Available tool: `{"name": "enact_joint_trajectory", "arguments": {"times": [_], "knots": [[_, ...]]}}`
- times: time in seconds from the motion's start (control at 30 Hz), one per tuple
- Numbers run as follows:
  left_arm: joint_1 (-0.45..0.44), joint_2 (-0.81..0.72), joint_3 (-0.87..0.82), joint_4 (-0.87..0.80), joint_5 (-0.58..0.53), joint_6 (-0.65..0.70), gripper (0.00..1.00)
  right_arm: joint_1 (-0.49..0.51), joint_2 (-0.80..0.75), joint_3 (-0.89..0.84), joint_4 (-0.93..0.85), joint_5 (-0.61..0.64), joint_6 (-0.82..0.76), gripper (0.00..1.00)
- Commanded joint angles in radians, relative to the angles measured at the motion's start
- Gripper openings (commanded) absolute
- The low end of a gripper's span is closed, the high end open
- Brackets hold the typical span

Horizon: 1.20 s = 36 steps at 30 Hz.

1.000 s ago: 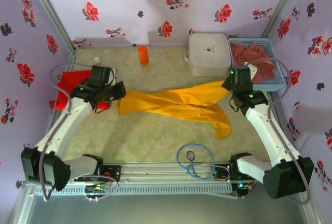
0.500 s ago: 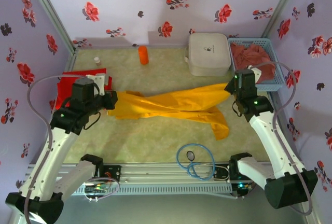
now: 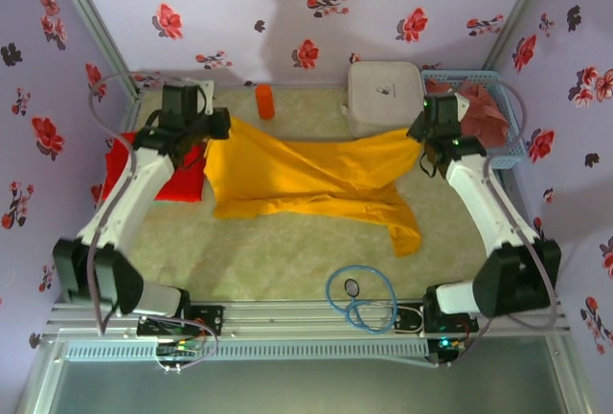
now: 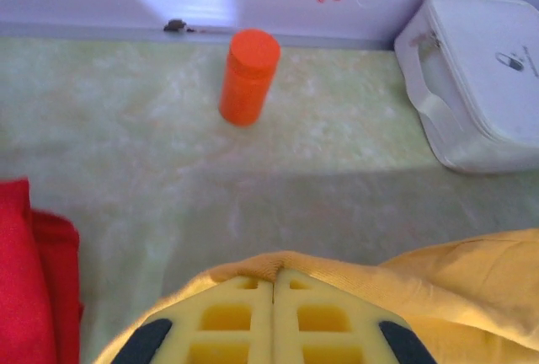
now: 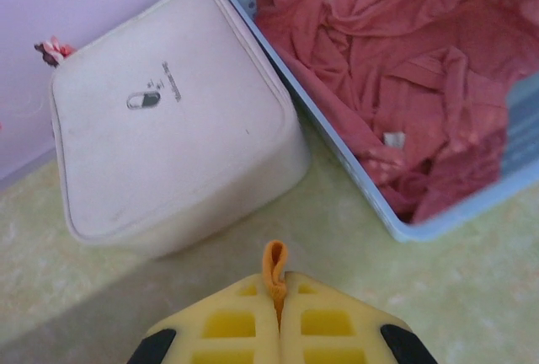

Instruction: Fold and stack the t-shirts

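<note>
The golden-yellow t-shirt [image 3: 306, 176] hangs stretched between my two grippers across the back of the table, its lower part trailing toward the front right. My left gripper [image 3: 213, 126] is shut on its left edge [image 4: 278, 264]. My right gripper [image 3: 419, 139] is shut on a small loop of its right edge [image 5: 274, 267]. A folded bright red t-shirt [image 3: 153, 167] lies at the left, under the left arm, and its edge [image 4: 25, 280] shows in the left wrist view. A dusty reddish-pink t-shirt [image 5: 413, 86] lies crumpled in the blue basket [image 3: 512, 150].
A white rounded hard case [image 3: 385, 98] stands at the back, right behind the right gripper. An orange cylinder [image 3: 264, 101] stands by the back wall near the left gripper. A blue stethoscope lies at the front edge.
Both grippers have moved toward the back wall while holding the yellow t-shirt. The left one travelled farthest, and the shirt has spread from a twisted band into a wider sheet.
</note>
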State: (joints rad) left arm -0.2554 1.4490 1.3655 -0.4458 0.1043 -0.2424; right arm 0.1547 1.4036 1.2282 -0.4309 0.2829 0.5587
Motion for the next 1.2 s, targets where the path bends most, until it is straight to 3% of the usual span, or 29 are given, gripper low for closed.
{"name": "enact_joint_trajectory", "arguments": {"times": [0.0, 0.1, 0.2, 0.27, 0.3, 0.33, 0.37, 0.4, 0.5, 0.83, 1.03, 1.17], "knots": [[0.031, 0.122, 0.122, 0.085, -0.024, 0.074, 0.03, -0.04, 0.108, 0.113, 0.043, -0.045, 0.011, 0.0], [0.05, 0.252, 0.248, 0.083, -0.03, 0.087, 0.08, -0.051, 0.225, 0.206, 0.059, -0.049, 0.012, 0.0], [0.058, 0.387, 0.397, 0.021, -0.029, 0.097, 0.27, -0.057, 0.362, 0.346, -0.009, -0.066, -0.005, 0.0], [0.058, 0.463, 0.489, -0.05, -0.025, 0.095, 0.46, -0.06, 0.429, 0.425, -0.064, -0.095, -0.016, 0.08], [0.058, 0.495, 0.527, -0.088, -0.025, 0.089, 0.51, -0.061, 0.453, 0.446, -0.084, -0.111, -0.024, 0.19], [0.059, 0.516, 0.548, -0.119, -0.018, 0.082, 0.52, -0.061, 0.464, 0.454, -0.092, -0.127, -0.029, 0.37], [0.058, 0.525, 0.555, -0.146, -0.013, 0.07, 0.53, -0.063, 0.472, 0.456, -0.099, -0.151, -0.032, 0.65], [0.058, 0.519, 0.543, -0.165, -0.01, 0.054, 0.54, -0.063, 0.467, 0.45, -0.115, -0.163, -0.033, 0.81], [0.058, 0.432, 0.42, -0.17, -0.011, -0.009, 0.54, -0.063, 0.401, 0.359, -0.107, -0.178, -0.028, 0.99], [0.014, 0.031, -0.099, -0.261, 0.003, -0.202, 0.56, -0.058, 0.024, -0.112, -0.126, -0.24, 0.042, 0.99], [-0.024, -0.161, -0.387, -0.297, 0.011, -0.333, 0.56, -0.058, -0.154, -0.354, -0.169, -0.251, 0.076, 0.83], [-0.049, -0.222, -0.517, -0.292, 0.048, -0.408, 0.56, -0.058, -0.197, -0.495, -0.085, -0.372, 0.122, 0.71]]}}
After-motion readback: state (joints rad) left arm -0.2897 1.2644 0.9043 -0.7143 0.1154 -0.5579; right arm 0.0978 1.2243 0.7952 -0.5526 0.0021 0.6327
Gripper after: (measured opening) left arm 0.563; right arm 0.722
